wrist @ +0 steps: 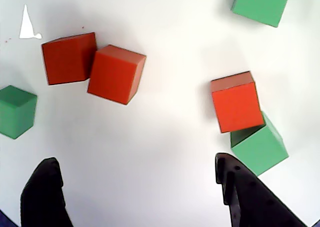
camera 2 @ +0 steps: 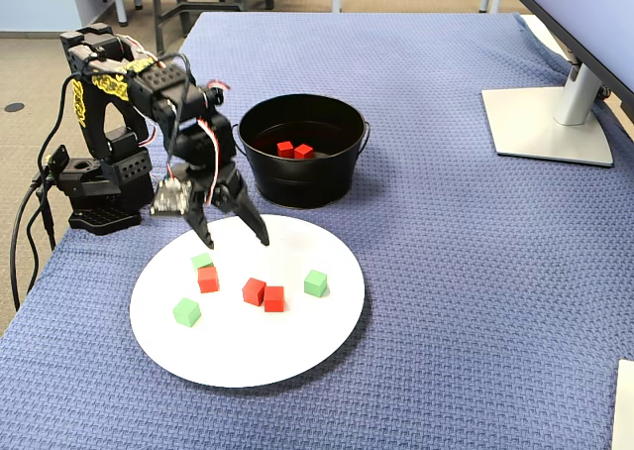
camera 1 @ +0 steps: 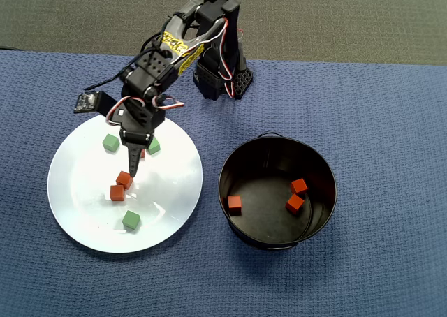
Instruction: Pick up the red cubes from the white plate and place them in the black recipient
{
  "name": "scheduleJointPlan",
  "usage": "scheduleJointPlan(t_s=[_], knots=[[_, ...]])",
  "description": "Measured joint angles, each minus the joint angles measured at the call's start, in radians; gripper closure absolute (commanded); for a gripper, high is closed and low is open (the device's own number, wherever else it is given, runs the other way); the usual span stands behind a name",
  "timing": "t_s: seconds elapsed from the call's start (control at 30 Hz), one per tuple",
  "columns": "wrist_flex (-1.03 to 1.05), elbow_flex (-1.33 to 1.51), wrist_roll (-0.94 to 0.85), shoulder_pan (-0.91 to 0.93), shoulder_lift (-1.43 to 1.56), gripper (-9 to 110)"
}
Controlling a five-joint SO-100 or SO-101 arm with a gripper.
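Note:
Three red cubes lie on the white plate: two touching, and one against a green cube. In the fixed view they sit at the left and at the middle of the plate. My gripper hangs open and empty above the plate's far part, apart from every cube. In the wrist view its fingers spread wide over the plate. The black recipient holds three red cubes.
Two more green cubes lie on the plate. The arm's base stands at the table's far left in the fixed view. A monitor foot stands at the right. Blue cloth covers the table.

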Motion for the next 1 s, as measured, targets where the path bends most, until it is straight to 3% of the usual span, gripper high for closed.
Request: scheduleJointPlan(t_s=[0.43,1.0], knots=[[0.028,0.0,-0.428,0.072,-0.023,70],[-0.067,0.0,-0.439,0.135,-0.155,71]])
